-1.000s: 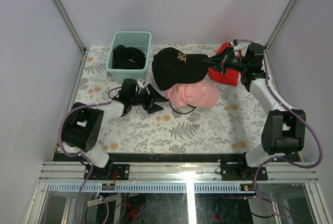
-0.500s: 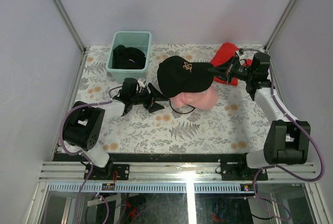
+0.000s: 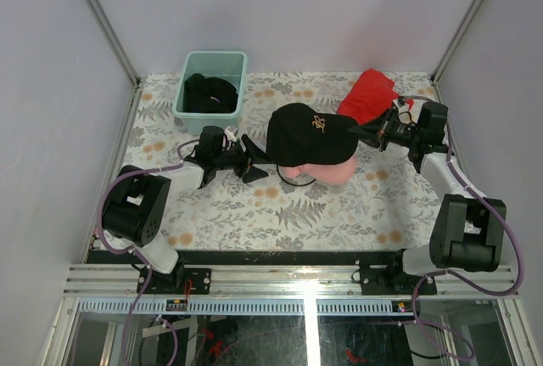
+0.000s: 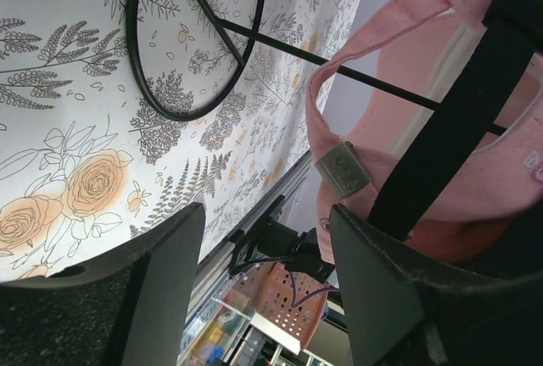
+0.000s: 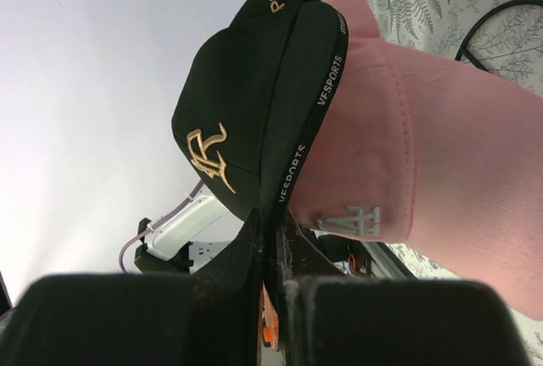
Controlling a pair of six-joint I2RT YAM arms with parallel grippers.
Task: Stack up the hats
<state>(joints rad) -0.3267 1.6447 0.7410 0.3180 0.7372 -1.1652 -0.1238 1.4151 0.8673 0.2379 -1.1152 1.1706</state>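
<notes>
A black cap with a gold logo [image 3: 307, 132] sits over the light pink cap [image 3: 335, 171] at the table's middle. My right gripper [image 3: 363, 131] is shut on the black cap's brim; the right wrist view shows the brim [image 5: 284, 188] pinched between the jaws, with the pink cap [image 5: 424, 162] under it. My left gripper [image 3: 254, 160] is open and empty, just left of the caps; the left wrist view shows the pink cap's back strap [image 4: 356, 171] ahead of the fingers. Another dark cap [image 3: 209, 92] lies in the mint-green tub [image 3: 188, 114].
A bright red cloth [image 3: 366, 94] lies at the back right, behind my right gripper. A thin black wire loop [image 4: 182, 52] lies on the flowered tablecloth near the pink cap. Metal frame posts stand at the table's back corners.
My right gripper has carried the black cap forward and right, down over the pink cap, which now shows only at its front edge. My left arm has not moved.
</notes>
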